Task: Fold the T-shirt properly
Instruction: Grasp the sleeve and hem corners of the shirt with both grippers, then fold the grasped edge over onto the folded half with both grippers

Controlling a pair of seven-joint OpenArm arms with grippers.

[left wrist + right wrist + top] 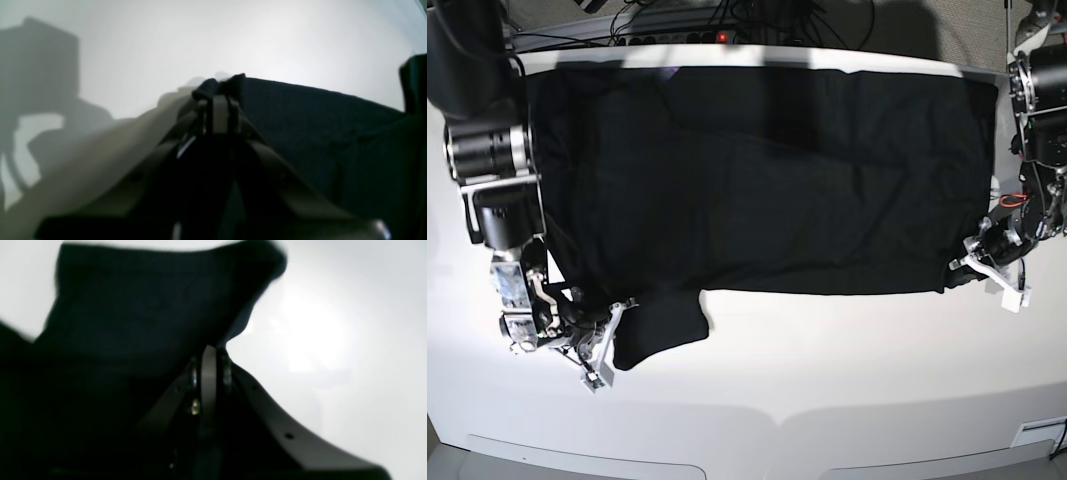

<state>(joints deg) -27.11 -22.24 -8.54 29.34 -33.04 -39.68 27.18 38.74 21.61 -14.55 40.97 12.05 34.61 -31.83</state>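
While spread nearly flat on desk (827, 370), T-shirt (767, 180) shows one lengthwise fold. Left fingers (218, 100) clenched on hem corner bunched at tips. Right fingers (210, 355) clenched on sleeve edge just ahead. Rest of folding left.

Left gripper (967, 262) low at desk's right edge, jaws pinched tight on bunched corner of T-shirt (767, 180); forearm rises behind it toward far right corner. Right gripper (607, 325) low near desk's left front, jaws clamped on cloth at sleeve; black arm with silver wrist ring runs along left edge. Both wrists angled inward, fingers a little above desk surface.
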